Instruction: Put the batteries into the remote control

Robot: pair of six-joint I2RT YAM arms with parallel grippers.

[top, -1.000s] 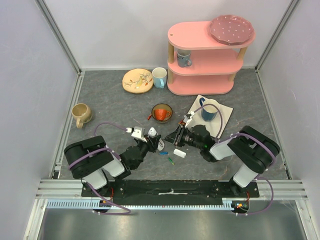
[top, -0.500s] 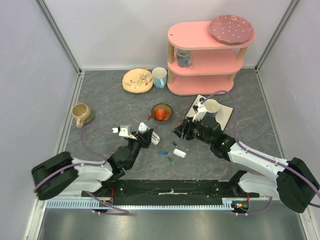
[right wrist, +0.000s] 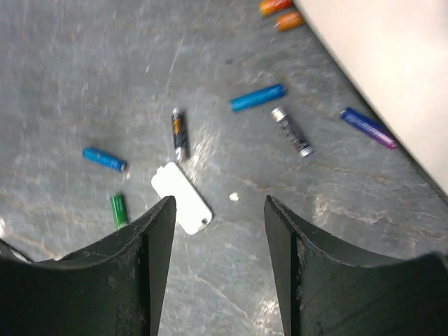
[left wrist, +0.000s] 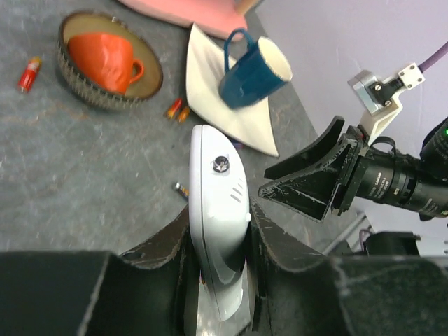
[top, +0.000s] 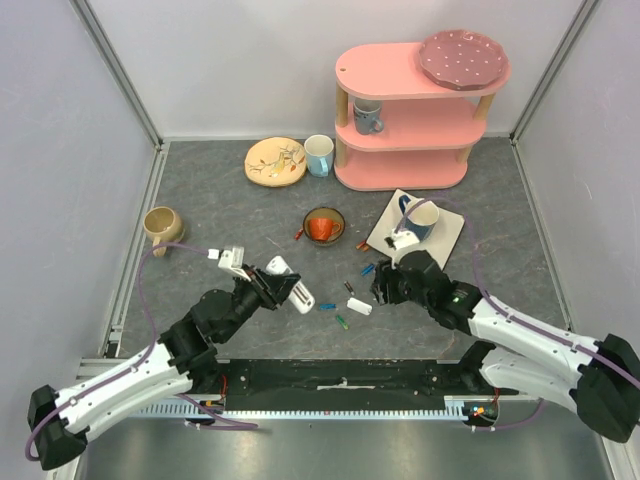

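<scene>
Remote (top: 300,297), overhead, lies nine o'clock of the batteries (top: 327,306), clamped by the left gripper (top: 282,280), as its wrist view confirms; the right gripper (right wrist: 218,210), in its own view, hangs spread above them, where crowding neighbours could spoil a pinch.

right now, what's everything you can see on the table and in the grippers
batteries: at least nine; blue, green, dark, purple, orange, red; loose on the table
small cover: one, white, among the batteries
remote control: one, white, in the left gripper
cup: one, orange, in a brown bowl
mug: one, dark blue, on a white plate
tan mug: one, far left
patterned plate: one, beige, far side
pale cup: one, beside that plate
shelf: one, pink, three tiers, far right
dotted plate: one, pink, top tier
shelf mug: one, blue-grey, middle tier
left gripper: black, shut on the remote
right gripper: black, open, empty
</scene>
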